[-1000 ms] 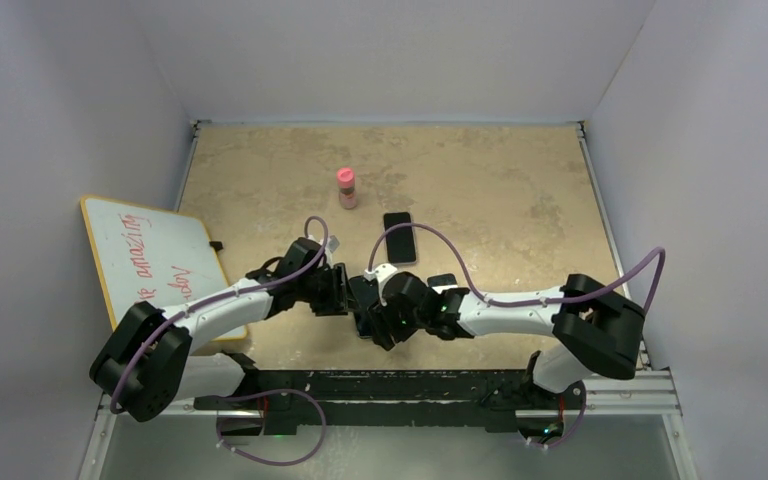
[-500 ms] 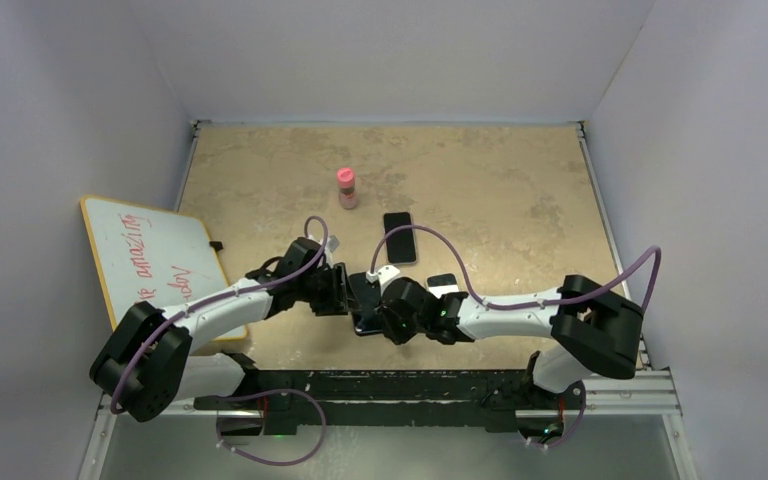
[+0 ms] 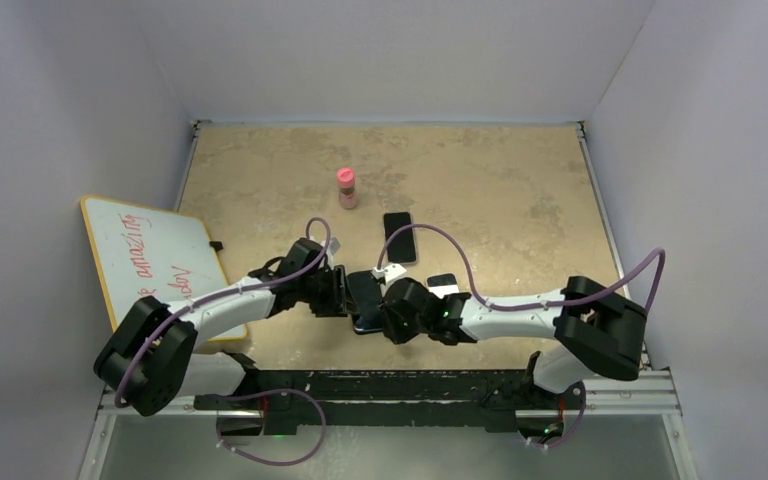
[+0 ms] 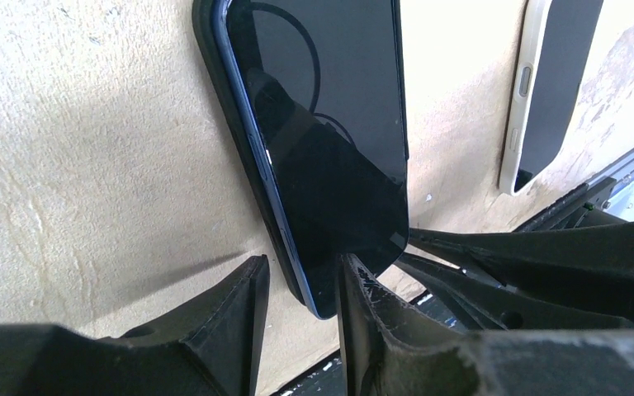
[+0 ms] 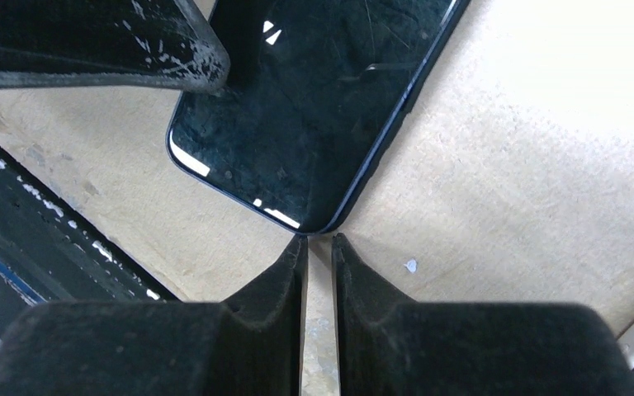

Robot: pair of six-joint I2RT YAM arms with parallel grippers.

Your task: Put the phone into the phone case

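I am watching the left claw [image 4: 301,268] sitting part open around a corner of the near end of the dark blue-edged glass phone [image 4: 322,148]. One finger seems to be off to the side of the blue edge and the other on the glass. The right claw [image 5: 319,245] is sitting with its fingers pressed almost together, nothing between them, and its tips are touching a corner of that same end. The phone is lying screen up on the dark phone case between the two claws, one long edge looking slightly raised. Another, cream-rimmed phone is resting near it, apart, on the right arm's side. What is worrying me is that the left claw is around only a corner, so the slick glass may be pivoting or slipping out once lifted. A shove from the right tips could also be skidding the phone off line or knocking the case askew. In the left wrist view the phone's long axis is running away from the claw, and the cream-rimmed one is lying roughly parallel.
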